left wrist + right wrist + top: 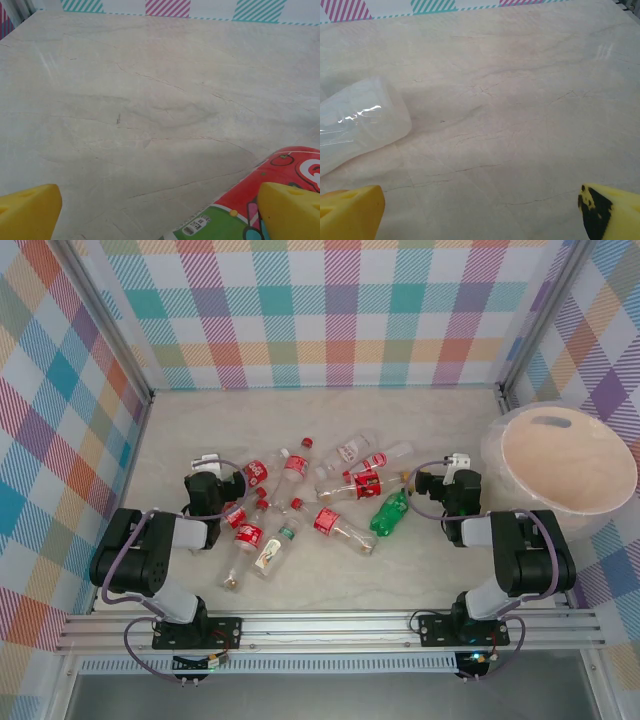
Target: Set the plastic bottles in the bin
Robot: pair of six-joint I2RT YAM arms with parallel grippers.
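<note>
Yellow fingertips (27, 210) sit in the lower corners of my left wrist view, 1 at lower left and 1 at lower right, with a wide stretch of table between them. My left gripper (160, 212) is spread wide and holds nothing. A bottle with a red and green label (240, 205) lies at the lower right of that view, next to the right-hand fingertip. I cannot tell whether the 2 touch.

My right gripper (480, 210) stands the same way. Its yellow fingertips (350, 210) occupy the lower corners of the right wrist view, and the right-hand fingertip carries a black patch. Bare table lies between them and nothing is gripped. A clear crumpled bottle (362, 120) lies on its side at the left edge of that view, above the left-hand fingertip and apart from it.

In the top external view, the plastic bottles (362, 483) lie scattered across the centre of the frame on the pale marbled table (420, 580), between my 2 wrists.
- Most are clear, with red or white labels and caps, and several are crushed.
- 1 green bottle (390, 512) lies at the right edge of the group, just left of my right wrist.
- Every bottle I see rests on the table.

The bin (520, 430) is a large round translucent-white bucket with a pale beige inside. It stands at the right of the frame, right of my right gripper and apart from the bottles. Its handle slot (548, 421) shows near the upper rim. Plaid walls (340, 310) close the upper and side edges.
</note>
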